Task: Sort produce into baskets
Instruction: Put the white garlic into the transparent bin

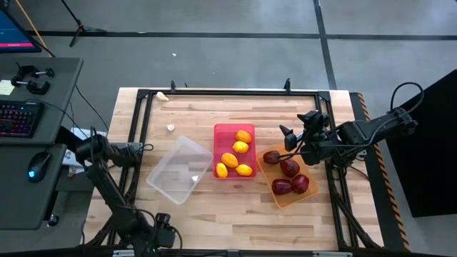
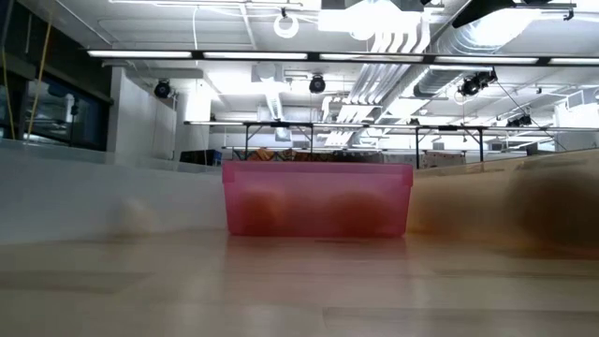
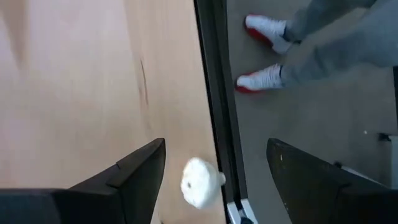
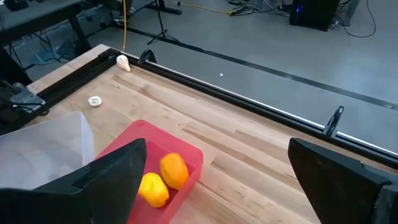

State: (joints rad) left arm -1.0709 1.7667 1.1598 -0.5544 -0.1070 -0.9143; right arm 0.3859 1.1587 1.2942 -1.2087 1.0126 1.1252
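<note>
Several yellow-orange lemons [image 1: 235, 157] lie in the red-pink bin [image 1: 220, 130], which also shows in the low view [image 2: 316, 198]. Several dark red fruits [image 1: 289, 171] lie in the orange bin [image 1: 270, 178]. The clear bin [image 1: 180, 170] holds nothing. Two garlic bulbs lie on the table, one [image 1: 171, 128] beyond the clear bin and one [image 1: 163, 96] by the far rail. My right gripper [image 1: 288, 140] hangs open above the far side of the orange bin. My left gripper [image 1: 163, 227] is open at the table's near edge. A third garlic bulb [image 3: 200, 182] lies between its fingers, untouched.
A black metal rail [image 1: 228, 93] frames the table; the left wrist view shows it [image 3: 214, 93] right beside the garlic bulb. A person's legs and white-and-red shoes [image 3: 264, 50] stand on the floor beyond that edge. A desk with keyboard and mouse [image 1: 28, 121] stands to the left.
</note>
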